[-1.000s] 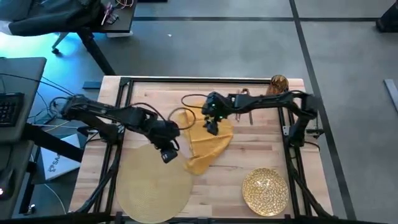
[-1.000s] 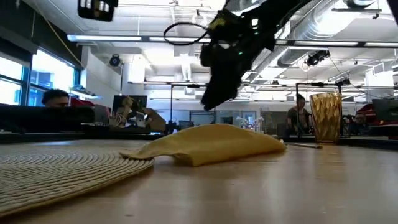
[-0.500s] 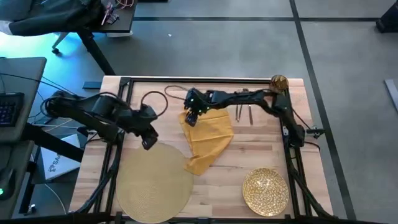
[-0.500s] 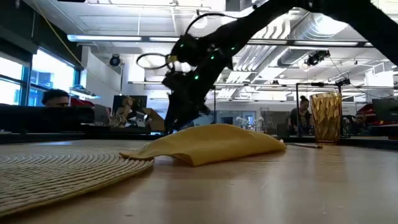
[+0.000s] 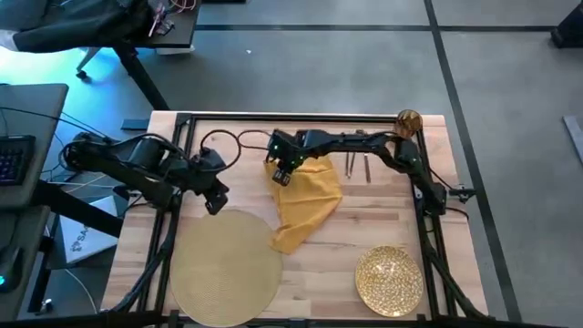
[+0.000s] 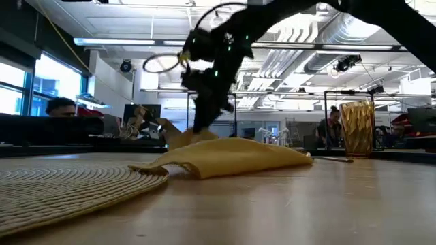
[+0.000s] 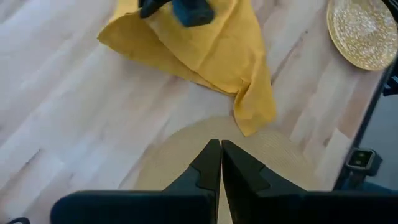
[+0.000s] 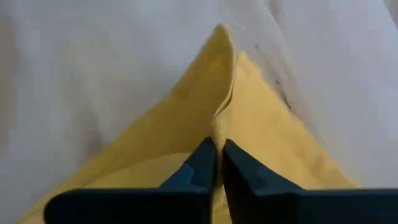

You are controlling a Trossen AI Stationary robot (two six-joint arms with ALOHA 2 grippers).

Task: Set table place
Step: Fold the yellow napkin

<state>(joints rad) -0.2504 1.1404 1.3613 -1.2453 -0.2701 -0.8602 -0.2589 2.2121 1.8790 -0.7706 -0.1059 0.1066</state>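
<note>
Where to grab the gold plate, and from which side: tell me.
Take the gold plate by its rim, on the edge facing the table's middle. It lies flat near the front right corner, so a hand probably has to come down from above and pinch the raised lip; the centre gives nothing to close on. The right hand is nearer, though it is now shut on the napkin.

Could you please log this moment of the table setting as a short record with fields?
right gripper: shut on the far corner of the napkin, pinching a fold
left gripper: shut, holding nothing, above the table beside the placemat's far edge
napkin: crumpled, mid-table, near tip overlapping the placemat
gold plate: on bare wood, near right corner
amber glass: upright, far right corner
cutlery: lying right of the napkin
</note>
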